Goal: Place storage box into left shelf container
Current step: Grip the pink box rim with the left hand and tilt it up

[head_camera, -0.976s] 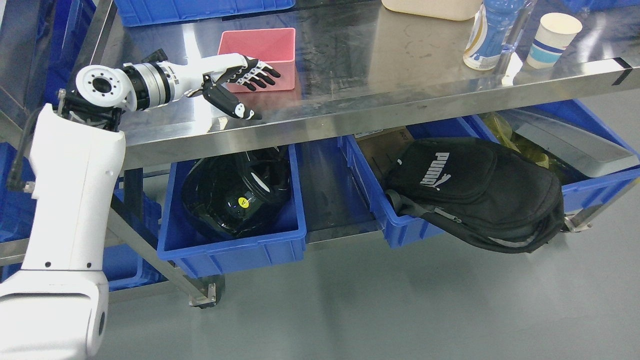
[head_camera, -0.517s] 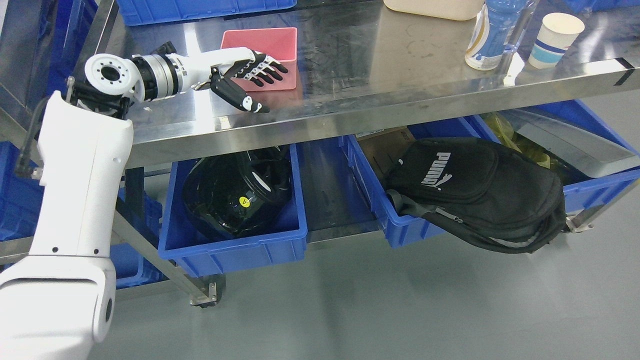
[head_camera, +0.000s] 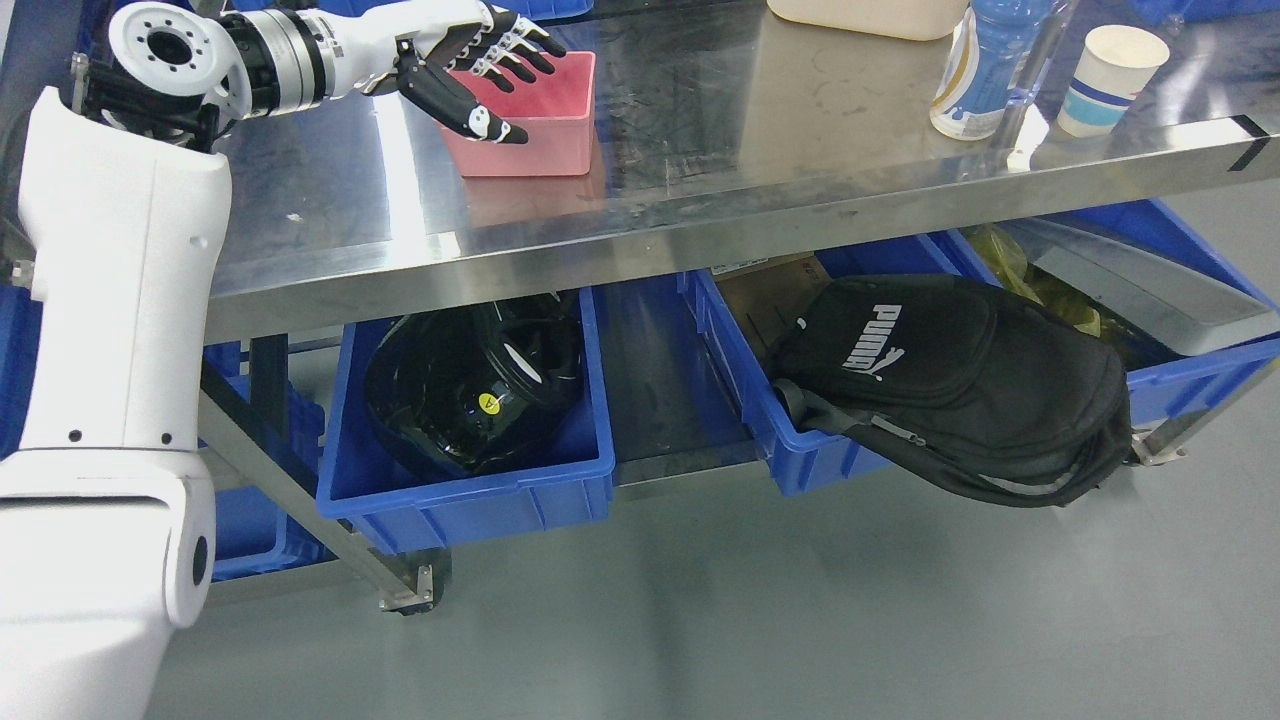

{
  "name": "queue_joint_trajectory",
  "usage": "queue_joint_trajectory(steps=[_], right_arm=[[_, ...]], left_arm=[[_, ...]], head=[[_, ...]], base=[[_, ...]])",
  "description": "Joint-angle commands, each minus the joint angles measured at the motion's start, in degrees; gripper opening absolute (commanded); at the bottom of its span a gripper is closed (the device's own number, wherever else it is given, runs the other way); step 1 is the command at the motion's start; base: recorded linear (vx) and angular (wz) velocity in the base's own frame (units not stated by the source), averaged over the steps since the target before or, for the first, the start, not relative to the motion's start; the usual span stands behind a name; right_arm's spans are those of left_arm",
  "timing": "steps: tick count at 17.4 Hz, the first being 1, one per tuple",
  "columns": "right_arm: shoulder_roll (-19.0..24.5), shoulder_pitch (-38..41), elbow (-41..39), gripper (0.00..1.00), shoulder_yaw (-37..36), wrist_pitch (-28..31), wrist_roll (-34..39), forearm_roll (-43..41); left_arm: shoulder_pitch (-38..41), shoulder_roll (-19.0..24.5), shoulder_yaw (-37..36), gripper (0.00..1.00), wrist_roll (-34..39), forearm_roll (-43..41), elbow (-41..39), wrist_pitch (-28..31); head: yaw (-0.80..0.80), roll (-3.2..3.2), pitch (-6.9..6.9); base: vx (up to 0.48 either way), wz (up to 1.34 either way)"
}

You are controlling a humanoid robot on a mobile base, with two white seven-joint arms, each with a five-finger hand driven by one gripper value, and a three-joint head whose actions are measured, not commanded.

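I see the pink box (head_camera: 535,125) on the steel surface (head_camera: 700,170), toward its back left part. My left hand (head_camera: 480,60) is over the box's left end: the four fingers (head_camera: 520,55) reach across the open top, while the thumb (head_camera: 455,105) hovers above the near wall. The fingers are spread rather than curled tight. The left arm (head_camera: 120,300) rises along the picture's left edge and bends over the surface at the wrist.

Further right on the surface stand a bottle (head_camera: 985,70) and a paper cup (head_camera: 1110,65), near each other and well apart from the box. A beige container (head_camera: 865,15) shows at the top edge.

On the shelf below, the left blue bin (head_camera: 470,500) holds a black helmet (head_camera: 470,385). The right bin (head_camera: 790,450) carries a black bag (head_camera: 950,385) that hangs over its front rim.
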Motion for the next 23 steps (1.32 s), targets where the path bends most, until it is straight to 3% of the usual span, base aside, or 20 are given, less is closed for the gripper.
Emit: queue_joint_trajectory(steps=[1, 14, 18, 21, 23], right_arm=[[-1.0, 0.4, -1.0, 1.00, 0.0, 0.0, 0.0, -0.2], [-1.0, 0.4, -1.0, 1.00, 0.0, 0.0, 0.0, -0.2], [-1.0, 0.4, -1.0, 1.00, 0.0, 0.0, 0.0, -0.2], [-1.0, 0.4, -1.0, 1.00, 0.0, 0.0, 0.0, -0.2], [-1.0, 0.4, -1.0, 1.00, 0.0, 0.0, 0.0, -0.2]], left_arm=[[-0.9, 1.2, 0.8, 0.70, 0.3, -2.1, 6.8, -0.9], [2.2, -2.0, 0.6, 0.70, 0.7, -5.1, 10.4, -2.8], [2.2, -2.2, 1.7, 0.46, 4.2, -5.2, 10.5, -3.6], [2.4, -2.3, 6.3, 0.17, 4.3, -5.1, 10.7, -8.3], [2.5, -2.8, 9.6, 0.06, 4.4, -5.1, 11.7, -12.3]], head=[[0.00, 0.00, 0.00], [0.00, 0.00, 0.00], [0.00, 0.00, 0.00], [0.00, 0.00, 0.00], [0.00, 0.00, 0.00]], base=[[0.000, 0.00], [0.000, 0.00], [-0.002, 0.01], [0.003, -0.01], [0.000, 0.00]])
